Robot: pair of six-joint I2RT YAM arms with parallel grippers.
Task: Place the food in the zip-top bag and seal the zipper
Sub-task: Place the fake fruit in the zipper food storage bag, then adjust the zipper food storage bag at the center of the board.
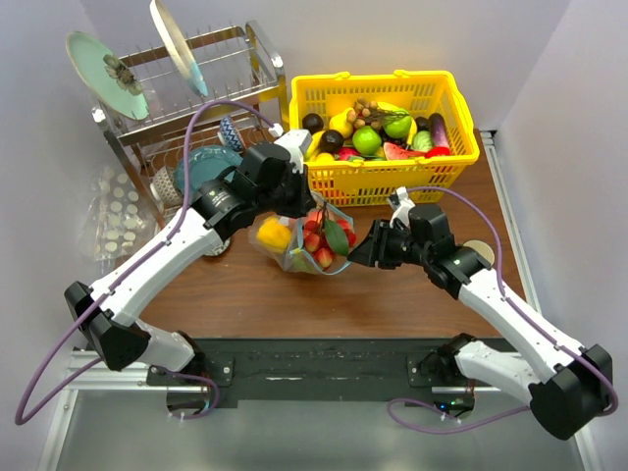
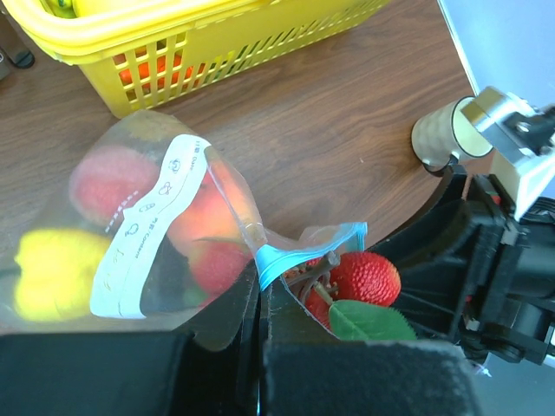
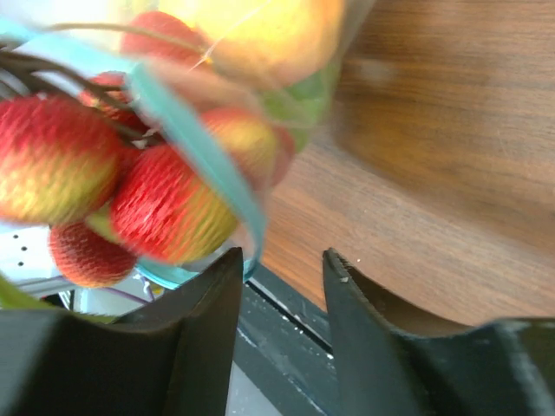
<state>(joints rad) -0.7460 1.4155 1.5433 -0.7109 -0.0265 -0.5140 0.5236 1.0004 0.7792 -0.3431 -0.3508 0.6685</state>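
Observation:
The zip-top bag is lifted off the brown table in front of the basket. It holds a yellow fruit, a bunch of red bumpy berries and a green leaf. My left gripper is shut on the bag's mouth; in the left wrist view its jaws pinch the teal zipper beside a red berry. My right gripper is open just right of the bag. In the right wrist view its jaws stand apart, with the zipper and red berries by the left finger.
A yellow basket of more toy fruit stands behind the bag. A metal dish rack with plates is at the back left, crinkled dotted plastic at the left wall. A beige mug stands by my right arm.

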